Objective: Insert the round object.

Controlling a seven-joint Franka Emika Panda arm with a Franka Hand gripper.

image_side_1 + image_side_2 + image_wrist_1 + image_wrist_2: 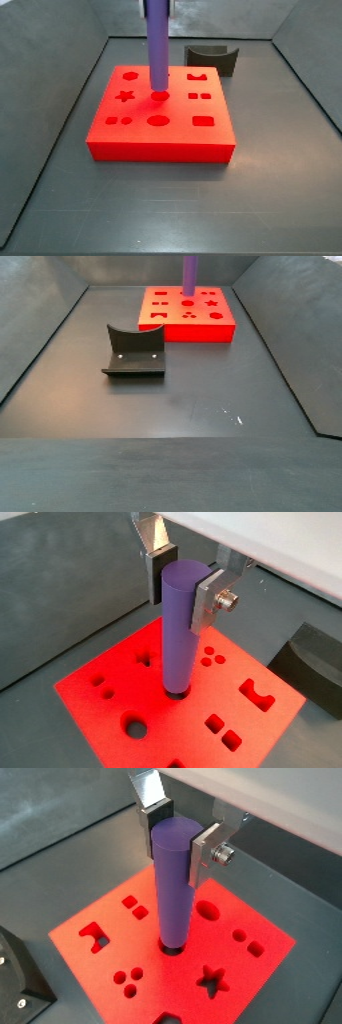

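The round object is a long purple rod (178, 642). It stands upright with its lower end just above a round hole near the middle of the red block (114, 684). In both wrist views my gripper (183, 587) is shut on the rod's upper part, one pad on each side. The rod (171, 898), the gripper (179, 840) and the block (261, 928) show there too. In both side views the rod (158, 50) (190, 271) rises out of the picture, and the gripper is out of view but for its fingertips in the first.
The red block has several other shaped holes, such as a star (126, 97) and a square (203, 121). The dark fixture (134, 353) (214, 58) stands on the grey floor away from the block. Sloping grey walls (54, 120) enclose the floor.
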